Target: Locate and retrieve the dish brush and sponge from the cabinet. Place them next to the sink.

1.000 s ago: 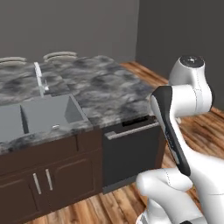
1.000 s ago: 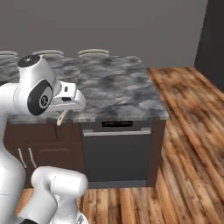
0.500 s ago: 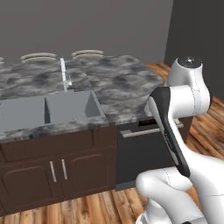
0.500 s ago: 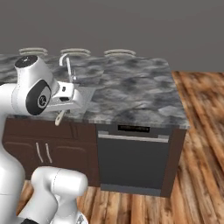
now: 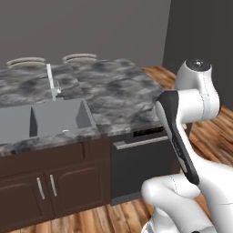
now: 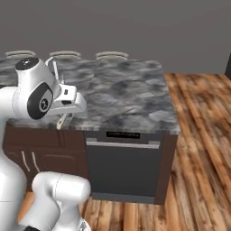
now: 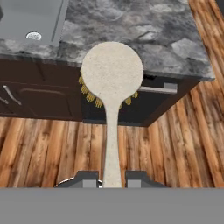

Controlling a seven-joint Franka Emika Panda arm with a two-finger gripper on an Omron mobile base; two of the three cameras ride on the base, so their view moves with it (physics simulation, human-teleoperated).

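Whole scene shifted with the base; tool (image 7: 111, 178) clenched on dish brush (image 7: 112, 74), sink (image 5: 50, 119) leftward.

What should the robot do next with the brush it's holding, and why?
Probably carry the dish brush toward the counter beside the sink and lower it there: the gripper is shut on its handle, and it hangs in front of the counter's edge, above the floor.
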